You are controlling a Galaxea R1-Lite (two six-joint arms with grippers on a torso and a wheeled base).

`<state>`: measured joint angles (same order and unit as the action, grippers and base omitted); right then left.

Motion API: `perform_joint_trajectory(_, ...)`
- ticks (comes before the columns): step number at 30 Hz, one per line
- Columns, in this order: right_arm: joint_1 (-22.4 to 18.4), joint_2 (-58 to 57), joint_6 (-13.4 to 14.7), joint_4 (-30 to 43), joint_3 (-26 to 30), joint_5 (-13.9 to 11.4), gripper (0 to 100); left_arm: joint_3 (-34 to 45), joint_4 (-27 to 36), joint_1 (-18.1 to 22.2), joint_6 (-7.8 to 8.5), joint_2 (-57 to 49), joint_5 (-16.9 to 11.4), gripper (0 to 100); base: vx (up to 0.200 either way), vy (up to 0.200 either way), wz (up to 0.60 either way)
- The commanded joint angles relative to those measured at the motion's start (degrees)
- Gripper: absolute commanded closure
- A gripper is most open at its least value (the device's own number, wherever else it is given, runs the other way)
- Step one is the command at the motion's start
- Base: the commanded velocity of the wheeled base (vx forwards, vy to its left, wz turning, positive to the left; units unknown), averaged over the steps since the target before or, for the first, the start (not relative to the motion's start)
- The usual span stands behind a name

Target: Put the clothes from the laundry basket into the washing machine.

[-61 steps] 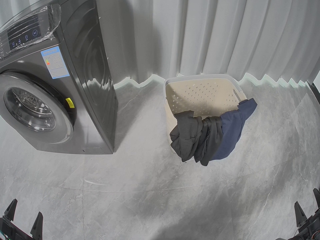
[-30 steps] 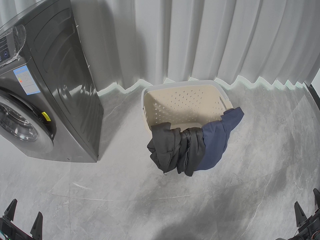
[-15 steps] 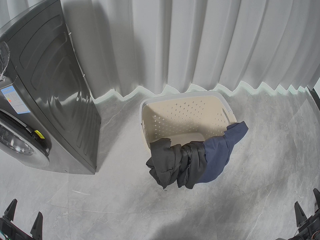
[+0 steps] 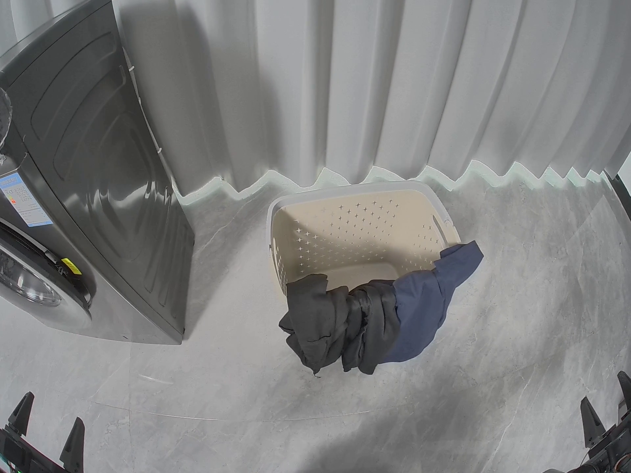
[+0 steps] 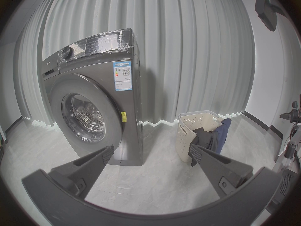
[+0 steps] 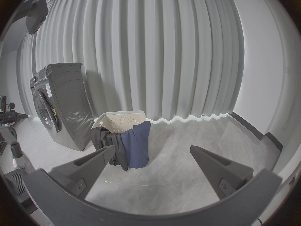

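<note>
The laundry basket (image 4: 358, 187) stood on the grey floor (image 4: 276, 389) in front of the pleated white curtain (image 4: 368, 67), mouth upward. Its long axis ran across the head view from left to right. Two garments were draped over its near long rim and hung down the outside wall toward the floor. The dark grey garment (image 4: 325, 326) was bunched on the left part of that rim. The navy blue garment (image 4: 420, 303) lay just beside and touching it on the right. One corner of the navy piece pointed out past the basket's near right corner.

The washing machine (image 4: 98, 185) stood to the left of the basket, apart from it, with a strip of floor between them. Its round door (image 5: 83, 116) faced the robot's left side, away from the basket, and looked shut, though the glass made that hard to confirm.

The left gripper (image 4: 51, 410) sat low at the near left, well apart from the machine and the basket, its fingers spread wide. The right gripper (image 4: 603, 389) sat low at the near right, also well apart from the basket. Its fingers were likewise parted, with only floor showing between them.
</note>
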<state>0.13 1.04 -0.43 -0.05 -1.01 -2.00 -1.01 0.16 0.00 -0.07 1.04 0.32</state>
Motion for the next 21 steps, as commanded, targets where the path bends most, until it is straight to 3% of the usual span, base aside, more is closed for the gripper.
perform_joint_trajectory(1, 0.0, -1.0, 0.0, 0.0, 1.0, -0.1, 0, 1.0, 0.0, 0.0, -0.01, -1.0, 0.0, 0, 0.0, -0.2, 0.0)
perform_joint_trajectory(13, 0.0, -1.0, 0.0, 0.0, 1.0, -0.1, 0, 0.9, 0.0, 0.0, -0.01, -1.0, 0.0, 0, 0.0, 0.0, 0.0)
perform_joint_trajectory(21, 0.0, -1.0, 0.0, 0.0, 1.0, -0.1, 0, 1.0, 0.0, 0.0, -0.01, -1.0, 0.0, 0, 0.2, 0.0, 0.0)
